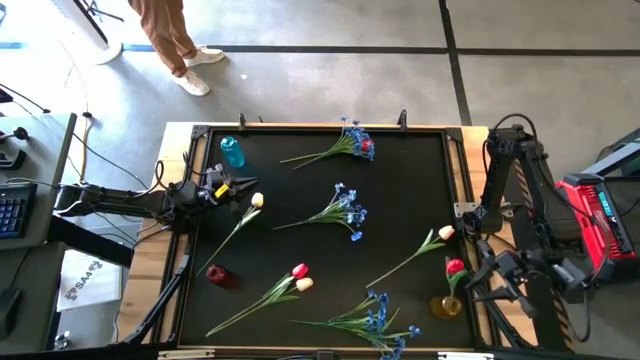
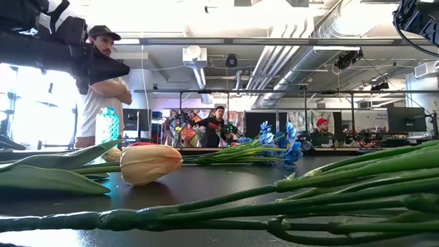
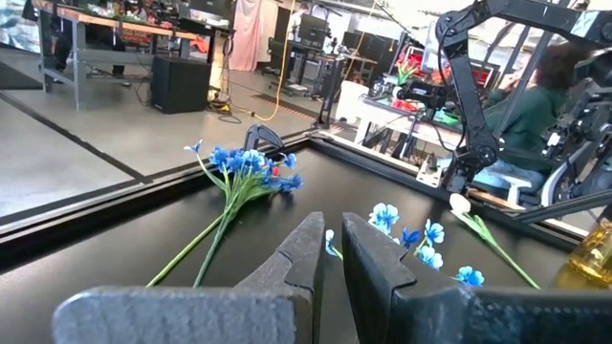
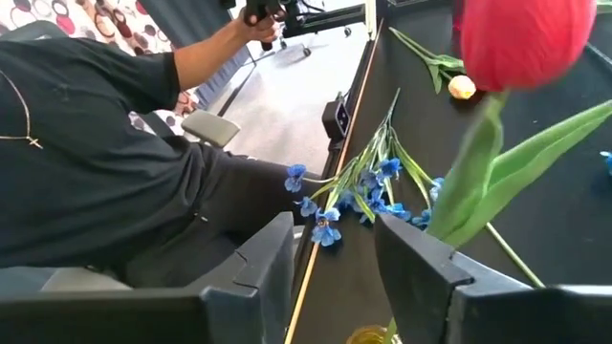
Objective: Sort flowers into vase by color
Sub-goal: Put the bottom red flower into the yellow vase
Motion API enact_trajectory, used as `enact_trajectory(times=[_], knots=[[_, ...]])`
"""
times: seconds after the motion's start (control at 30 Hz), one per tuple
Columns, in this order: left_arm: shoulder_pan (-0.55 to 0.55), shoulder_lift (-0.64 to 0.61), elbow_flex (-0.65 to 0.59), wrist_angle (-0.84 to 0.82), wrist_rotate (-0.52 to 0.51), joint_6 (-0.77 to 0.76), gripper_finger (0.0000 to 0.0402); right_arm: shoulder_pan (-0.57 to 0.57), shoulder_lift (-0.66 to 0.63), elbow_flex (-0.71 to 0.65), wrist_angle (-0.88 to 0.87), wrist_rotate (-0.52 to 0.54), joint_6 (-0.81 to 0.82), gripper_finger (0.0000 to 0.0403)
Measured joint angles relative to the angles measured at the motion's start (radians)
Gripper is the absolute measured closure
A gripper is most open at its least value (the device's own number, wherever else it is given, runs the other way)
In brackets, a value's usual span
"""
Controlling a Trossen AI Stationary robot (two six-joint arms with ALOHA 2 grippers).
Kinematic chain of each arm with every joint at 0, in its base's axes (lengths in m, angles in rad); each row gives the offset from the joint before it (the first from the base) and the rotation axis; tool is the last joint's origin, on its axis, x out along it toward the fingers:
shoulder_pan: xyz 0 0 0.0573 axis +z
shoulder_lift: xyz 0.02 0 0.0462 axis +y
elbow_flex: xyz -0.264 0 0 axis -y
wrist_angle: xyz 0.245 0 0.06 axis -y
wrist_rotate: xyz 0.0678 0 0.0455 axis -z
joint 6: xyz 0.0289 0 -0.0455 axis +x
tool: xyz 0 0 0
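Flowers lie scattered across the black table (image 1: 400, 200); one red tulip (image 1: 455, 268) stands in the yellow vase (image 1: 446, 306). Right gripper (image 1: 500, 268) hangs beside it, fingers apart and empty; left gripper (image 1: 232, 187) nearly closed, empty. A careless retreat could topple that vase.

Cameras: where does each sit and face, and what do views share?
High view: overhead, straight down on the table; both arms show.
Low view: tabletop height, level past a cream tulip into the room; arm parts at top corners.
Left wrist view: across the table past the left gripper toward a blue spray.
Right wrist view: past the open right gripper at a red tulip.
Shared: high view also shows that red tulip.
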Motion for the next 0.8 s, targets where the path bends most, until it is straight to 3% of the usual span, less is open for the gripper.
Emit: enact_trajectory(times=[0.27,0.47,0.63,0.8], knots=[[0.000,0.000,0.000,-0.001,0.005,0.017,0.0374,0.000,0.000,0.090,-0.039,0.008,-0.033,0.0279],[0.000,0.000,0.000,-0.001,0.016,0.036,0.0374,0.000,0.000,0.199,-0.038,0.082,-0.195,0.0279],[0.000,0.000,0.000,-0.022,0.024,0.037,0.0374,0.000,0.000,0.308,-0.045,0.263,-0.338,0.0280],[0.000,0.000,0.000,-0.100,0.024,0.037,0.0374,-0.063,-0.001,0.403,-0.123,0.448,-0.361,0.0280]])
